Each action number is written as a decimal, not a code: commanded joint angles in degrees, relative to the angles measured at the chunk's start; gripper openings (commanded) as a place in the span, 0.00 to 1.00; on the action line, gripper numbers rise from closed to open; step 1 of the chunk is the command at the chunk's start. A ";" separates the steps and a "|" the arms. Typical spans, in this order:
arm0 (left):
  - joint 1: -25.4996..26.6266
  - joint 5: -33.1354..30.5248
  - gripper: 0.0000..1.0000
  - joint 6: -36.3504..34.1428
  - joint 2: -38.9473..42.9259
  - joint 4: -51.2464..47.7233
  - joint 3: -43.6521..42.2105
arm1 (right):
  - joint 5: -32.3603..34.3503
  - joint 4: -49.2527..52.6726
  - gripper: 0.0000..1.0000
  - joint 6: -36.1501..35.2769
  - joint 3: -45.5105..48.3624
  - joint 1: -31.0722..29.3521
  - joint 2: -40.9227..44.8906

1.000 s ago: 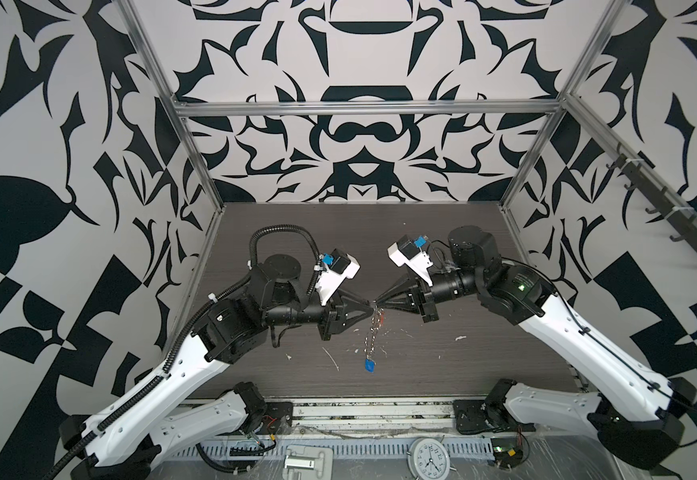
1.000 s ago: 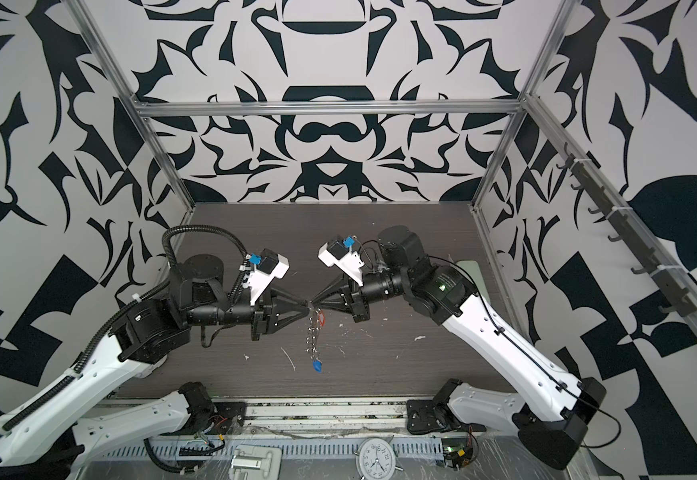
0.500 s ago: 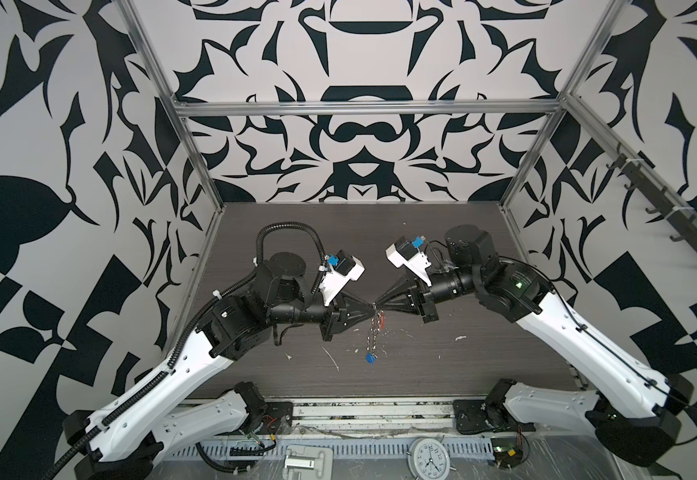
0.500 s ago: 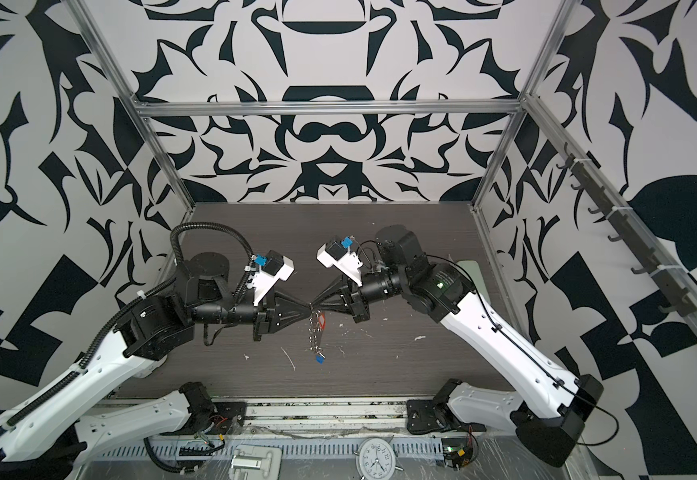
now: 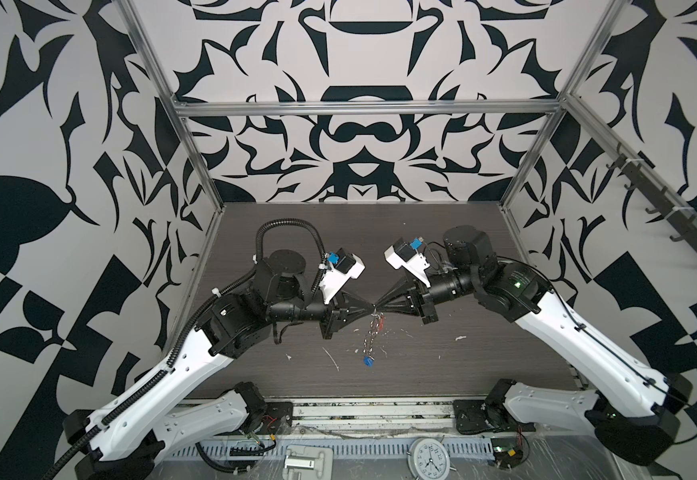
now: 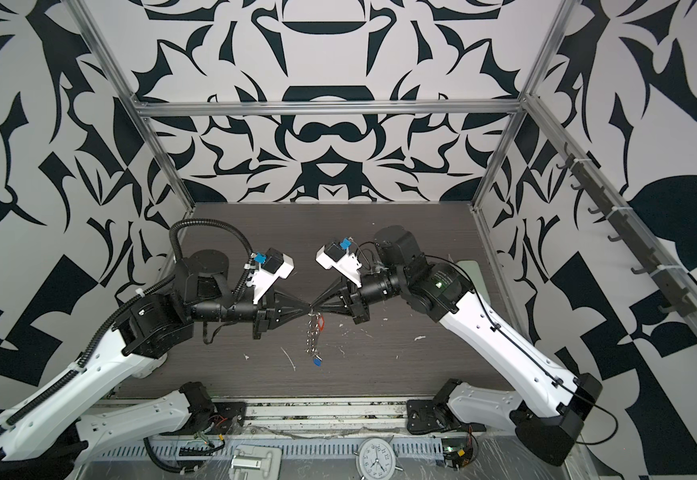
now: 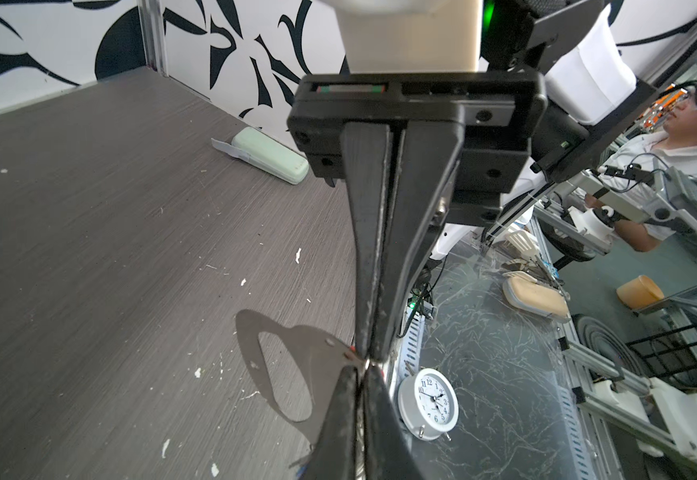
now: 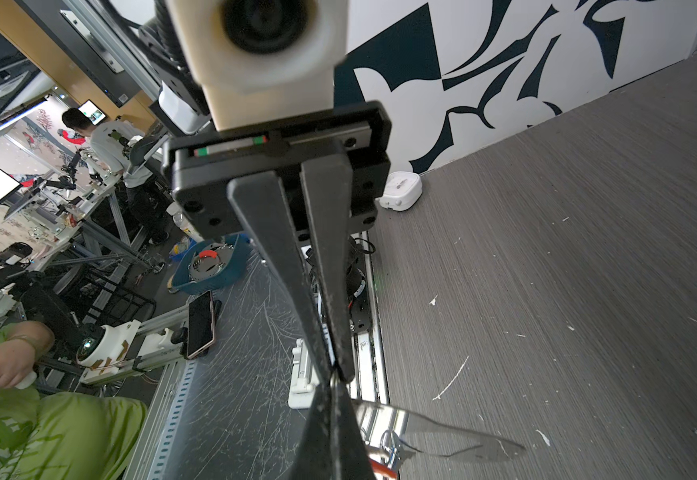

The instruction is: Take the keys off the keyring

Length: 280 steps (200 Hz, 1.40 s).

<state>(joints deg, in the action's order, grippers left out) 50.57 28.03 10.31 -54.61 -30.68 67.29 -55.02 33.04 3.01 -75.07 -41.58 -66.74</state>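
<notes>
Over the middle of the dark table my left gripper (image 5: 371, 308) and right gripper (image 5: 379, 306) meet tip to tip, both shut on the top ring of the keyring (image 5: 370, 338). Its silver chain hangs down from the tips in both top views. The red-tagged key (image 6: 319, 324) dangles just under the tips and the blue-tagged key (image 6: 317, 362) hangs at the chain's lower end. In the left wrist view the flat grey D-shaped loop (image 7: 272, 365) juts out beside my shut left gripper (image 7: 362, 372). The right wrist view shows the loop (image 8: 442, 436), small rings (image 8: 388, 444) and the red tag (image 8: 380, 467).
A pale-green oblong case (image 7: 270, 156) lies by the right wall, behind the right arm. A small white box (image 8: 401, 191) sits at the left wall. White flecks dot the table (image 5: 421, 365). A white clock (image 5: 429, 455) stands beyond the front rail.
My left gripper's jaws have closed onto the keyring's top ring beside the right gripper's tips. The right gripper has stayed shut, and the hanging chain has barely shifted.
</notes>
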 commanded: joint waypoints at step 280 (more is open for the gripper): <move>-0.16 -11.71 0.00 8.83 12.75 36.72 -17.76 | 13.49 -50.87 0.41 13.71 24.88 -3.39 11.69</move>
<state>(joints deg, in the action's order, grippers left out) 50.48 17.58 18.44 -42.92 2.63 49.43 -41.32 -15.59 17.23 -48.53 -44.42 -55.72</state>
